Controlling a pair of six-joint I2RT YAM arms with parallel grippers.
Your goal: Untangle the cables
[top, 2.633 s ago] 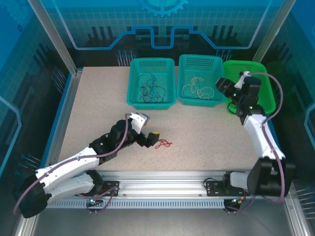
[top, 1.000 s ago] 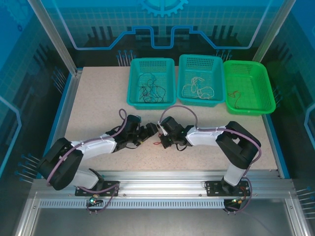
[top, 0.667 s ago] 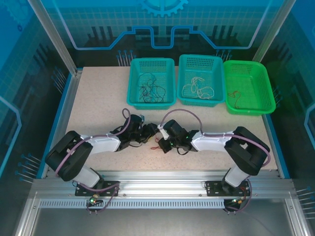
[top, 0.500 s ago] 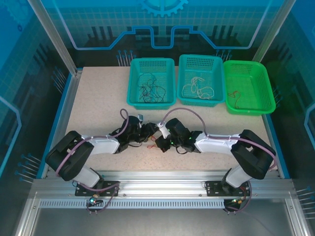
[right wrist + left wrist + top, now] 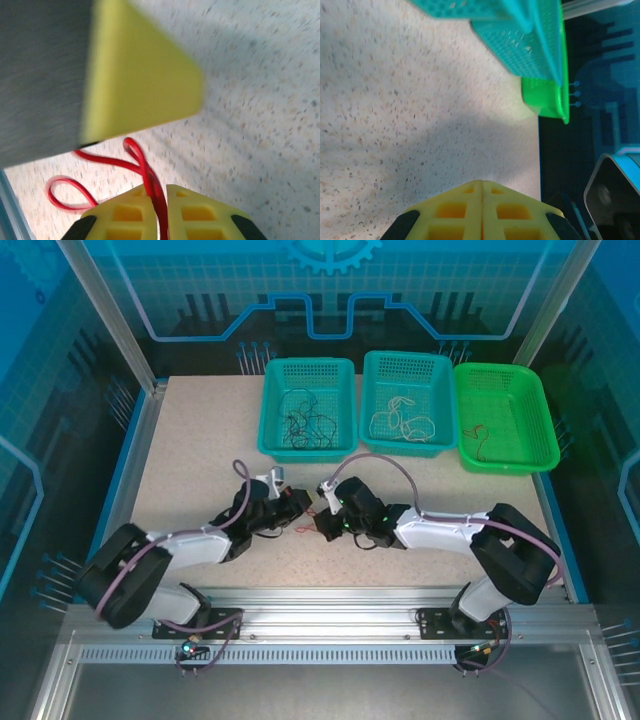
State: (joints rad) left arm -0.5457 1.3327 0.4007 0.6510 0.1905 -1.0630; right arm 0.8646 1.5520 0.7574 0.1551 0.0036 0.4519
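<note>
A red cable [image 5: 145, 170] lies in loops on the speckled table between my two grippers, seen from above as a small red strand [image 5: 307, 530]. My right gripper [image 5: 160, 192] is shut on it, the strand pinched between the yellow fingertips. My left gripper [image 5: 482, 184] is shut, its yellow tips pressed together with nothing showing between them. From above, the left gripper [image 5: 302, 503] and the right gripper [image 5: 323, 519] sit almost tip to tip. In the right wrist view, a left finger [image 5: 140, 80] hangs just over the cable, and one end of the strand runs under it.
Three baskets stand at the back. A teal basket [image 5: 266, 415] holds dark cables [image 5: 305, 425], a second teal basket [image 5: 365, 400] holds whitish cables [image 5: 400, 422], and a green basket [image 5: 546, 425] holds a red one [image 5: 478, 435]. The left wrist view catches the teal basket walls [image 5: 520, 30] and the green basket [image 5: 545, 95].
My left gripper has gone from wide open to shut beside the right gripper. The right gripper has moved away from the baskets and closed on the red cable.
</note>
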